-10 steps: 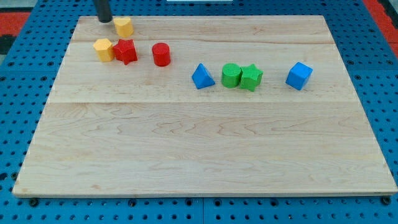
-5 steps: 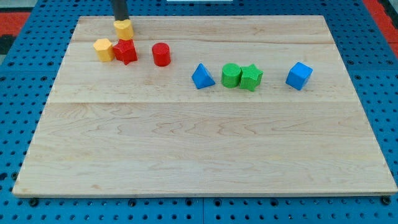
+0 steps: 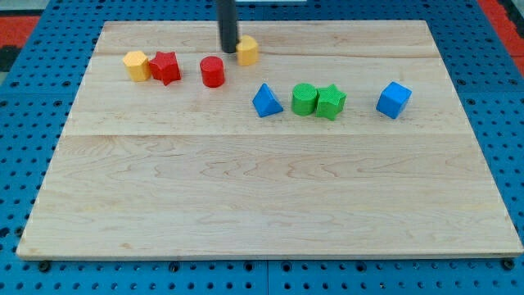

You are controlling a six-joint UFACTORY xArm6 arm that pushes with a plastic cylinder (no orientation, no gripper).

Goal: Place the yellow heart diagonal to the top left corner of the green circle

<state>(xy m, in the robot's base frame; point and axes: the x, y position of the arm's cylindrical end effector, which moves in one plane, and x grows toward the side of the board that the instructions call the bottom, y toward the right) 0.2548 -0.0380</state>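
Observation:
The yellow heart [image 3: 247, 51] lies near the view's top, up and to the left of the green circle [image 3: 304, 99]. My tip [image 3: 228, 50] is right against the heart's left side, just above and right of the red cylinder [image 3: 212, 72]. A green star [image 3: 331, 102] touches the circle's right side. A blue triangle [image 3: 266, 101] sits just left of the circle.
A yellow hexagon block [image 3: 136, 65] and a red star [image 3: 165, 67] sit together at the view's upper left. A blue cube [image 3: 394, 99] lies to the right of the green star. The wooden board [image 3: 270, 197] rests on a blue pegboard.
My tip moved from the upper left toward the right, pushing the yellow heart about a hundred pixels right, past the red cylinder. The other blocks stayed put.

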